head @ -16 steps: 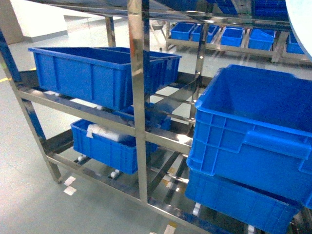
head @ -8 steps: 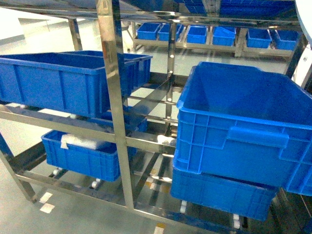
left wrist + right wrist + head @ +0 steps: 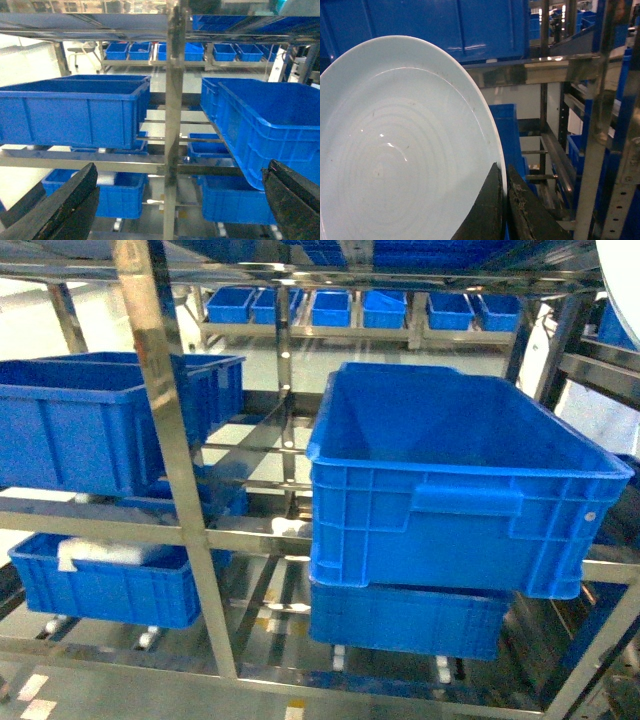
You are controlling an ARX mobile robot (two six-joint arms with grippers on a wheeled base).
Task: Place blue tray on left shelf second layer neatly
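Pale sky-blue tray [image 3: 400, 150], deep blue ribbed crates [image 3: 450, 480], shiny silver steel shelf [image 3: 165, 460].

Bright, even indoor light. Strong glare on steel uprights [image 3: 165, 440] and washed-out pale floor [image 3: 30, 325]. Head view soft, slightly blurred. Small highlights on blue tray [image 3: 395, 145]; near fingers [image 3: 65, 205] out of focus.

No readable text, label, brand, number or sign is showing in any of the three views. The dark-blue crates [image 3: 455, 490] are showing plain moulded walls, the steel rack [image 3: 165, 440] is showing bare metal, and the pale blue tray [image 3: 395, 150] is showing an unmarked surface. The white patches on the floor [image 3: 30, 695] are appearing blank.
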